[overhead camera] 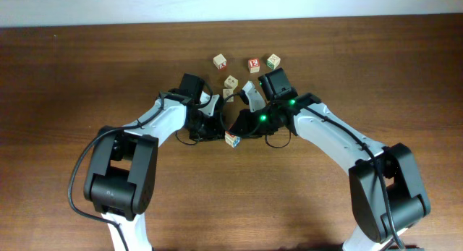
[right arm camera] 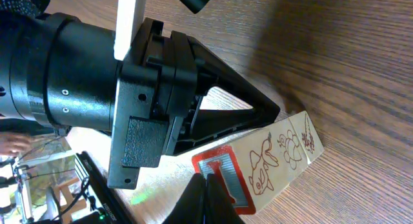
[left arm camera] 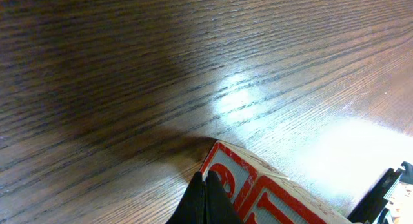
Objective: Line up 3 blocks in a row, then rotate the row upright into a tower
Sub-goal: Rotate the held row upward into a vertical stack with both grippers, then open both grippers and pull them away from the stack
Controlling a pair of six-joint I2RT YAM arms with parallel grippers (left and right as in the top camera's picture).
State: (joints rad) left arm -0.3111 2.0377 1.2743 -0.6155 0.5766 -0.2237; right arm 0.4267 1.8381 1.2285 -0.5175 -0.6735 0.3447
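Note:
A stack of two small wooden blocks (overhead camera: 232, 139) with red-printed faces stands on the table between my two grippers. The left gripper (overhead camera: 221, 132) is shut, its tips against the stack's left side. In the left wrist view the closed fingertips (left arm camera: 205, 199) touch a red-framed face of the stack (left arm camera: 258, 192). The right gripper (overhead camera: 239, 131) is shut too. Its closed fingertips (right arm camera: 208, 199) are over the red-framed face of the upper block (right arm camera: 271, 162), whose side shows a fish drawing. Neither gripper holds anything. A pale block (overhead camera: 231, 82) and a green-printed block (overhead camera: 273, 61) lie further back.
Two more cubes with red print (overhead camera: 220, 61) (overhead camera: 253, 64) sit at the back of the wooden table (overhead camera: 87, 77). The left arm's black gripper body (right arm camera: 161, 101) fills much of the right wrist view, very close to the right gripper.

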